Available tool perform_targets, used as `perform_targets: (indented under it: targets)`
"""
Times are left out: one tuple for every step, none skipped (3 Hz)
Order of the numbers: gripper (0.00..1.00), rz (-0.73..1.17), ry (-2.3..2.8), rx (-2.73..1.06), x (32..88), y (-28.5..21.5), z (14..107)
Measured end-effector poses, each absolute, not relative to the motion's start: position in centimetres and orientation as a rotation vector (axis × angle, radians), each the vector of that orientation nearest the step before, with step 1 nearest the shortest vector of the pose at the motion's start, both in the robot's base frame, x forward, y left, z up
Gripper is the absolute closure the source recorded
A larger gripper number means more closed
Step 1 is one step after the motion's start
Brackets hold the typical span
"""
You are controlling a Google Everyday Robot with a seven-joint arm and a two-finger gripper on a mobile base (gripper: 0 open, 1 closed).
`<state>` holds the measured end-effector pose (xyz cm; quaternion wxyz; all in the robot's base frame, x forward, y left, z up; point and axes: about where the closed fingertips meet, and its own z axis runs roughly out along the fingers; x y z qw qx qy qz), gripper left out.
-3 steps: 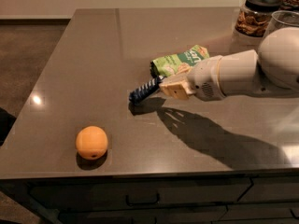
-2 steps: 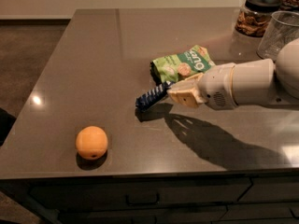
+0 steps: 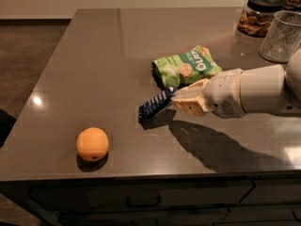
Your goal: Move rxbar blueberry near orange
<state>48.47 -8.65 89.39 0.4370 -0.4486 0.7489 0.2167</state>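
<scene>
A dark grey countertop (image 3: 117, 46) is seen from above and in front, with a white robot arm reaching in from the right. The gripper (image 3: 175, 97) is placed near the middle of the counter, its tan fingers clamped on one end of the rxbar blueberry (image 3: 155, 105) — a narrow navy wrapper held tilted, its free end pointing down and left over its own shadow; whether that end touches the surface cannot be told. The orange (image 3: 92, 143) is set well apart from it, near the front left edge. A green snack bag (image 3: 188, 67) is found just behind the gripper, and a lidded jar (image 3: 260, 14) and a clear cup (image 3: 282, 29) are placed at the far right. The carrying step appears to be under way. It would be done well if the bar were lifted clear of the counter, carried down and left, and lowered flat just beside the fruit rather than against it — a round orange so near the edge could be nudged into rolling off. Pale lettering is visible on the bar but cannot be read; large white letters are printed on the green bag, yet no brand can be made out with confidence.
</scene>
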Motion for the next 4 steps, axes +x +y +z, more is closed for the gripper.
perform_targets:
  targets:
    - [1.0,0.54,1.845,-1.142,48.4,-8.1,89.5]
    - [1.0,0.565,1.818,-1.17,47.3,-7.2,89.6]
    - [1.0,0.597,1.794,-1.185,46.2,-6.5,89.8]
    - [1.0,0.627,1.782,-1.191,45.2,-6.2,89.7]
